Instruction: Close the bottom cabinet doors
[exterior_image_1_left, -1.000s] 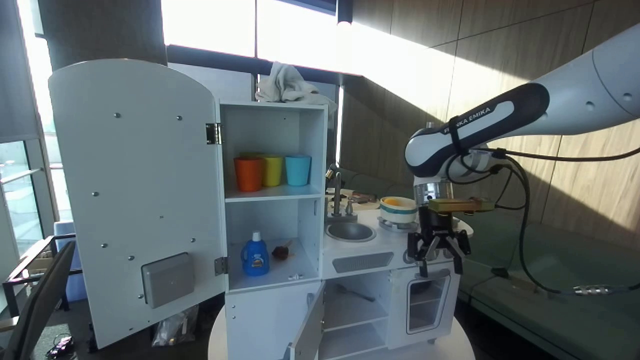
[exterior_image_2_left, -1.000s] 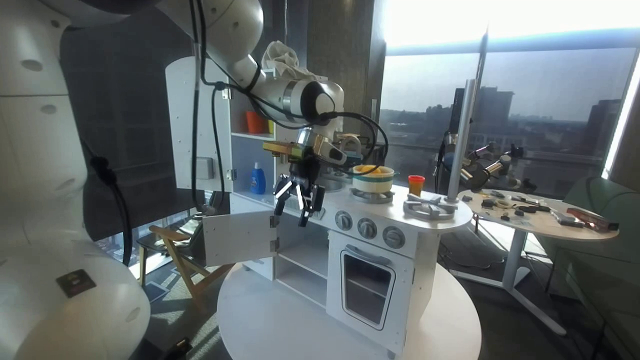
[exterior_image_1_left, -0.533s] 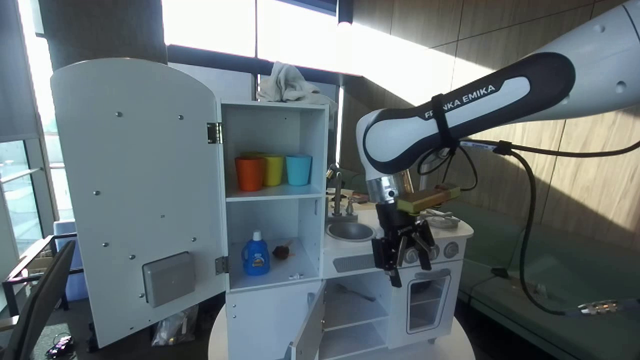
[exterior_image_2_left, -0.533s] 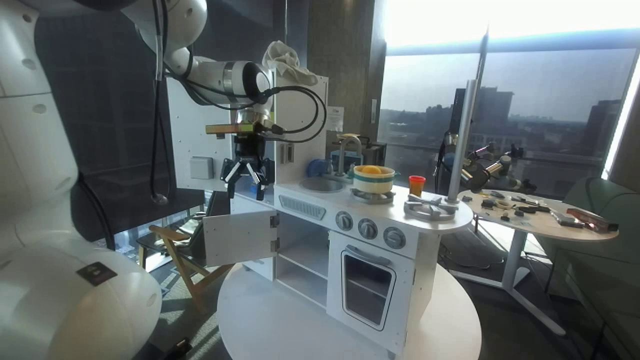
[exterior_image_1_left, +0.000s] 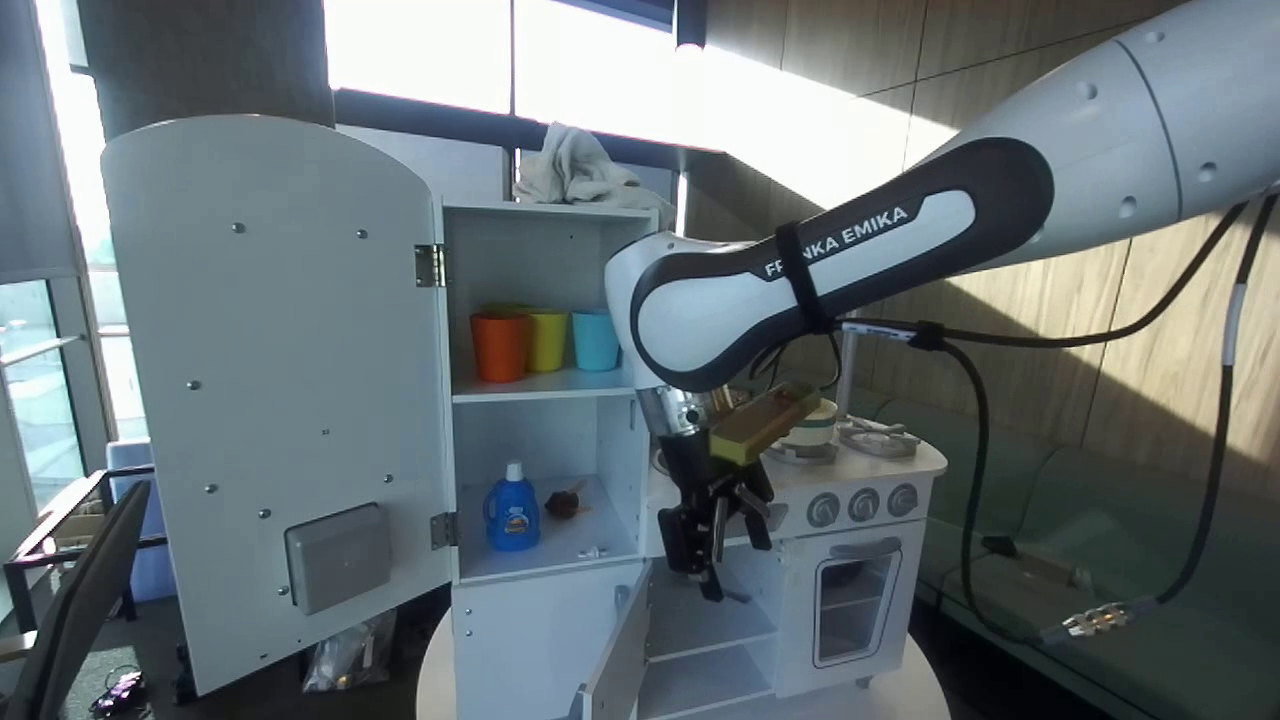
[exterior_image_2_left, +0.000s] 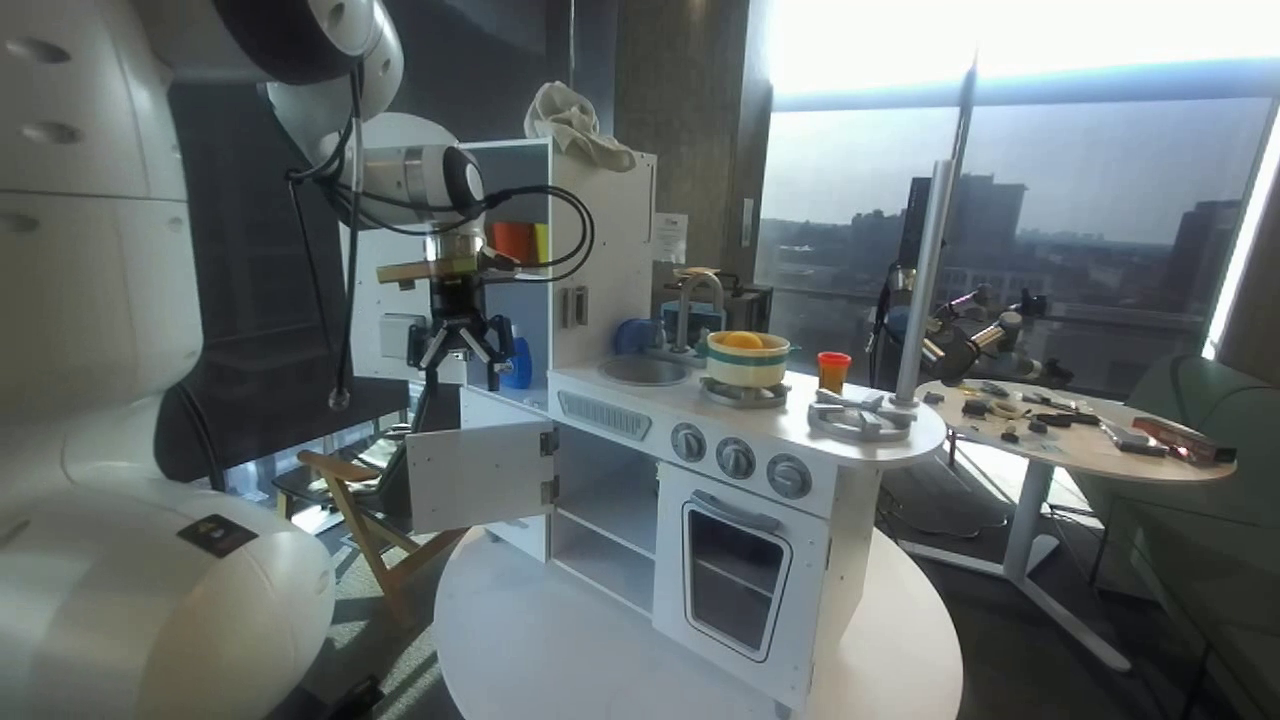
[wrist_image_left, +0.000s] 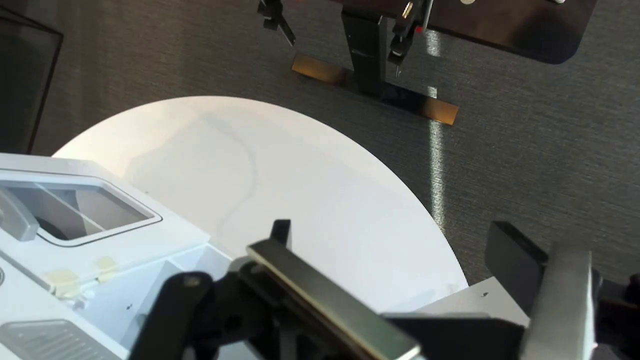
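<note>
Two fingers (wrist_image_left: 560, 305) of the gripper (exterior_image_2_left: 462, 380) are spread wide apart, & nothing is held btwn them. In the wrist view, the gap is filled by part of the white round table (wrist_image_left: 320, 190) plus a bit of white panel (wrist_image_left: 472, 302), partly hidden by the gripper; which part of the toy kitchen (exterior_image_2_left: 600, 235) it is can't be told there.

In both ext. views the fingers are pointed down. In an ext. view they're seen above the top edge of the sink-side btm door (exterior_image_2_left: 480, 478), w/ a clear gap btwn, so fingers & door are seen apart. That door is swung well out on its hinges (exterior_image_2_left: 549, 443), & the shelved compartment (exterior_image_2_left: 605, 490) is exposed; in an ext. view its upper part is partly blocked by the gripper. The tall-side btm door (exterior_image_1_left: 535, 640) is seen flat w/ the front, apparently closed, its lower part cut off by the pic edge.

Higher up, the tall door (exterior_image_1_left: 270, 350) is swung wide open; a blue bottle (exterior_image_1_left: 512, 515) is stood upright inside, below the cups (exterior_image_1_left: 545, 342). The oven door (exterior_image_2_left: 740, 580) is closed.
</note>
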